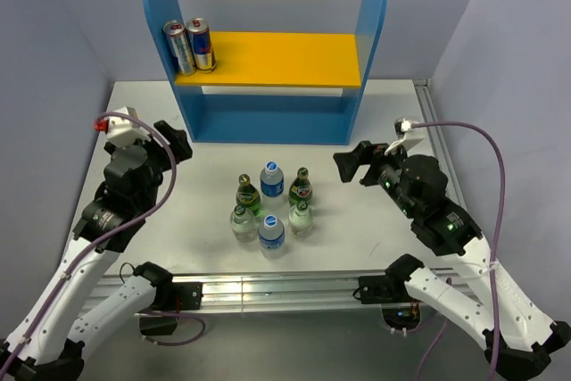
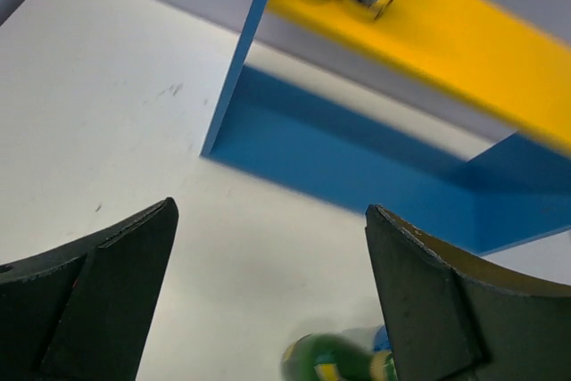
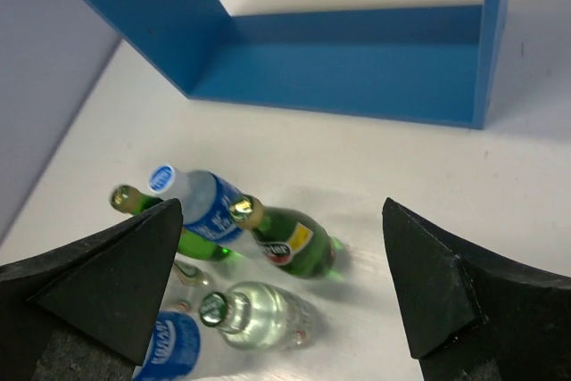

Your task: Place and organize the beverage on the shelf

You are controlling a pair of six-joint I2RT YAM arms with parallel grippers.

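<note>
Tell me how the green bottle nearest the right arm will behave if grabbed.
The green bottle is tall and narrow, so it probably tips if pushed high. Its glass looks smooth, likely slippery and breakable. Standing close to the clear bottle, it may knock that over.

Six small upright bottles (image 1: 271, 229), two green, two blue-capped and two clear with green caps, cluster between the left claw (image 1: 178, 144) and right claw (image 1: 347, 165), with the blue-and-yellow shelf (image 1: 268, 120) standing beyond both.

The white surface (image 1: 357, 238) carries the shelf (image 1: 268, 120) along its far side and, near the middle, a tight cluster of six upright bottles (image 1: 272, 181): two green, two blue-capped, two clear with green caps.
</note>
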